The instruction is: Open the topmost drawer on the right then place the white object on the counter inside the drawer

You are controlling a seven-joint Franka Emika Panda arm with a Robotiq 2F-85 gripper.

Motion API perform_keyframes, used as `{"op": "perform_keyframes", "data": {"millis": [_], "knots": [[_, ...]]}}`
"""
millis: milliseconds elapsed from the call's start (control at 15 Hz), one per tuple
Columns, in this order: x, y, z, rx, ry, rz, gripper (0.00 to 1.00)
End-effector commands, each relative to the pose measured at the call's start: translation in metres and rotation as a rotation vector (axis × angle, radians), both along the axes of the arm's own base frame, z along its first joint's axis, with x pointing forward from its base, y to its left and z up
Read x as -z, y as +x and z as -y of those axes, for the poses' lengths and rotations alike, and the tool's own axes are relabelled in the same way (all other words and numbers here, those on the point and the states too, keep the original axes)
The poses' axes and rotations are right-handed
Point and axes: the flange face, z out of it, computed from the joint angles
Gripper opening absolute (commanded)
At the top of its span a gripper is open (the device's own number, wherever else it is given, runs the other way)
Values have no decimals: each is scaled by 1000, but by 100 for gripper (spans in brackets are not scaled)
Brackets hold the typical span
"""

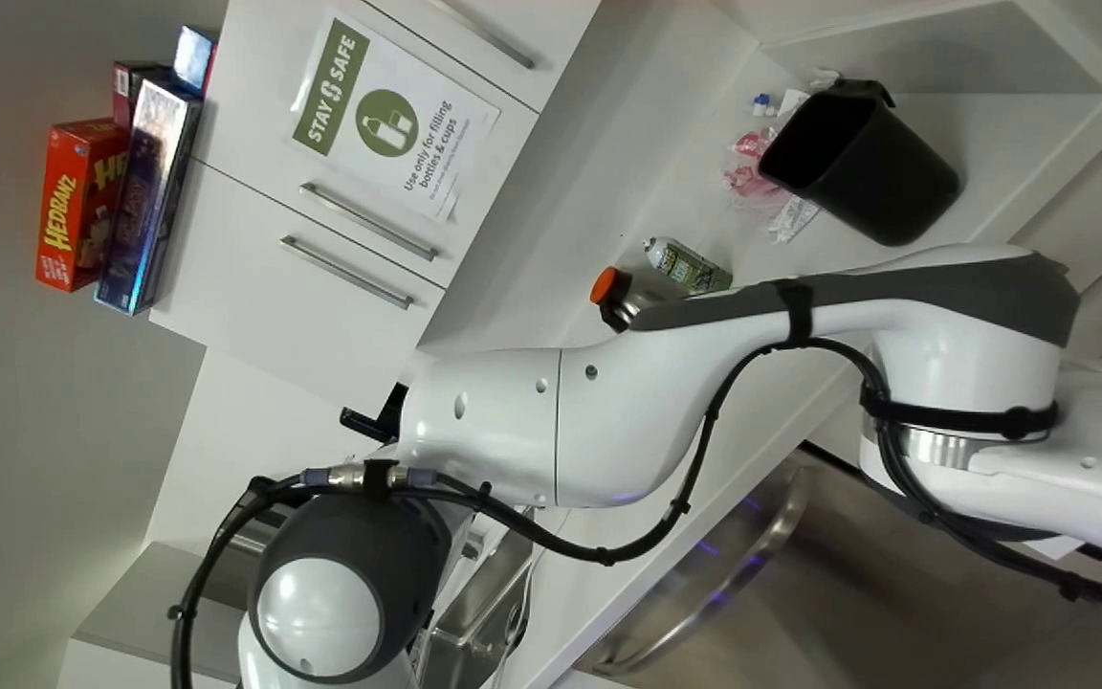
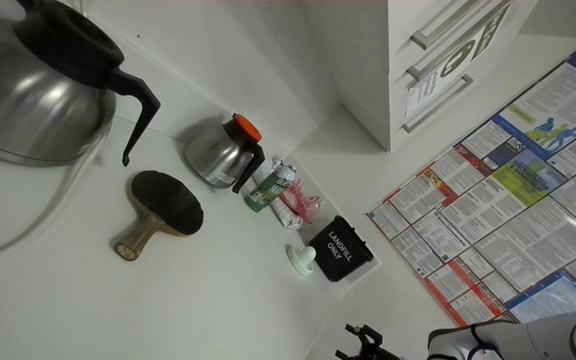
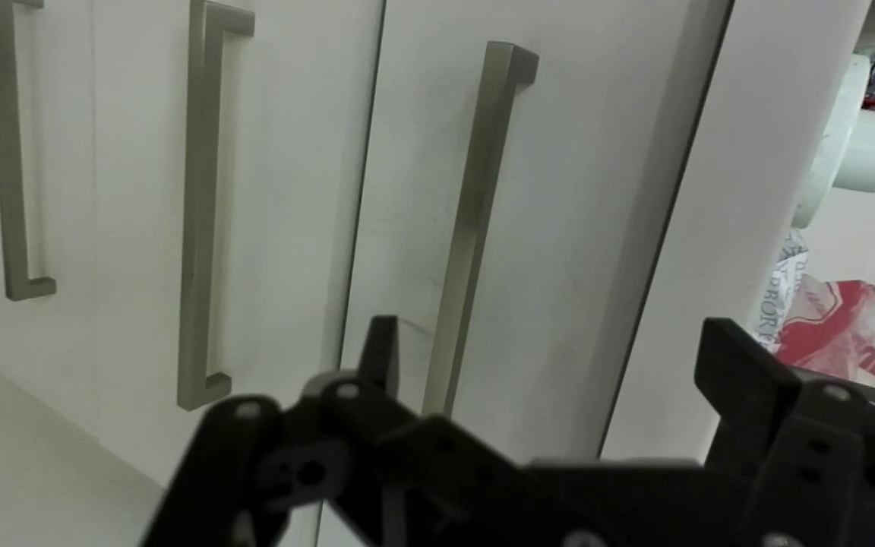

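Note:
The topmost drawer (image 3: 582,190) is shut. Its white front lies just under the counter edge (image 3: 756,137) in the wrist view, with a slim silver bar handle (image 3: 475,220). My gripper (image 3: 551,334) is open and empty in front of it. The handle's lower end passes behind the gripper, between the fingers and nearer the left one; I cannot tell the distance. The white object (image 3: 863,152), a disc with a rounded knob, rests on the counter (image 2: 228,295). It also shows in an exterior view (image 2: 302,259), beside the black bin. The gripper (image 2: 346,341) is beyond the counter's edge there.
A black bin (image 2: 340,250), plastic bags (image 2: 295,205), a spray can (image 2: 270,189) and a small steel carafe (image 2: 223,152) stand along the wall. A large steel carafe (image 2: 38,95) and a dark-headed wooden-handled tool (image 2: 163,212) are on the counter. Neighbouring drawer handles (image 3: 198,213) stick out.

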Motion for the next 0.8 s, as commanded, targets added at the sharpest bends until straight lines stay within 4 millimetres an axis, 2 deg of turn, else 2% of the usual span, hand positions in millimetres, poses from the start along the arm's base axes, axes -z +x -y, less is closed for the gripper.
{"op": "perform_keyframes", "data": {"millis": [0, 400, 733], "knots": [[5, 5, 2, 18, 4, 9, 100], [38, 15, -6, 34, 55, 27, 100], [56, 21, -12, 2, 100, 122, 100]]}}
